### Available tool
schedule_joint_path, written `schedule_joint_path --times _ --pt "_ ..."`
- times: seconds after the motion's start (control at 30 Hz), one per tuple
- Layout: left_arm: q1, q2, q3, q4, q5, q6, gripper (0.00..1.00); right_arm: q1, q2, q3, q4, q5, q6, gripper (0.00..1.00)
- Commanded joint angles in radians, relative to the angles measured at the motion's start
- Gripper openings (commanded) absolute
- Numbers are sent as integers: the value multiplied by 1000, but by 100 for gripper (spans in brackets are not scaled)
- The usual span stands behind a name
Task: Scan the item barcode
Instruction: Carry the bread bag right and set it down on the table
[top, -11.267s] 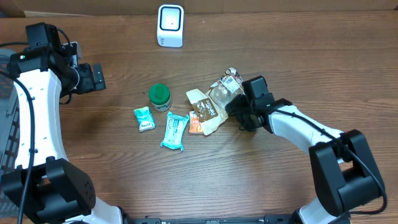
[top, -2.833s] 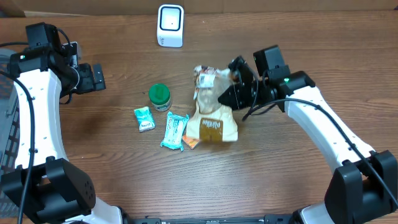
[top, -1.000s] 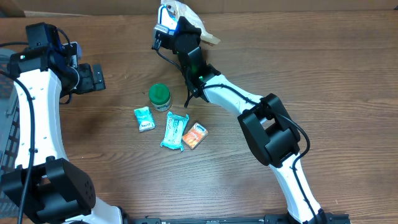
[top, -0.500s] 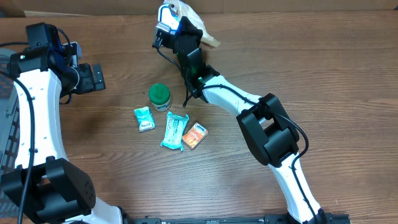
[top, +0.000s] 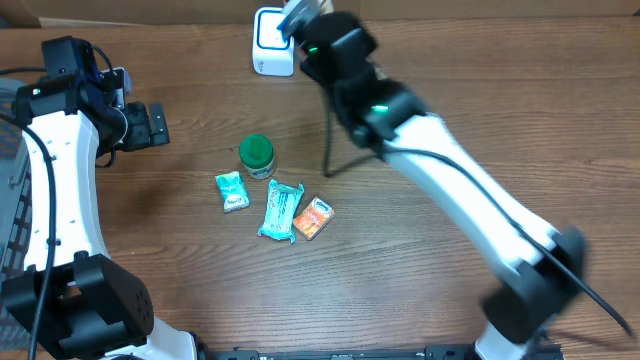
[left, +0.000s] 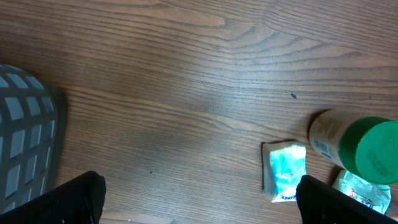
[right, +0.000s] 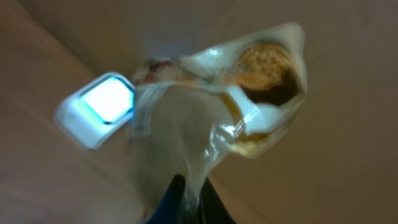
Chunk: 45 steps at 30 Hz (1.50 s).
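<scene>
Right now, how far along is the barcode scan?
Done: the clear snack bag is off the table, pinched in the shut right gripper. In hand: it hangs beside the scanner, whose window glows. Left: whether the barcode read cannot be seen; a green-lidded jar, a small teal packet, a longer teal packet and an orange packet lie on the table.

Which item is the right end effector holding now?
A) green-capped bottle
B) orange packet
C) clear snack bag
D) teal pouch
C: in the wrist view the right end effector is pinched on the clear bag, near the lit scanner.
</scene>
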Motion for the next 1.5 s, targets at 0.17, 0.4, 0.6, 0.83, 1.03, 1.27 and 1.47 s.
schedule_joint_path --times 0.17,0.4,0.6,0.83,1.03,1.27,1.47 --pt "0 3 16 2 1 23 100 -245 -301 13 -511 -531 578 4" --pt "0 3 16 2 1 23 100 -496 -257 -66 -706 -808 583 4" --pt "0 3 16 2 1 23 100 -623 -193 -261 -603 -952 542 4" --pt "0 3 16 2 1 23 100 -711 -126 -482 -391 -1002 539 4" --pt "0 3 16 2 1 23 99 -739 -100 -521 -380 -874 539 46" --pt "0 3 16 2 1 23 100 -738 -100 -493 -412 -879 543 79" --pt "0 3 16 2 1 23 100 -706 -113 -326 -594 -919 587 100"
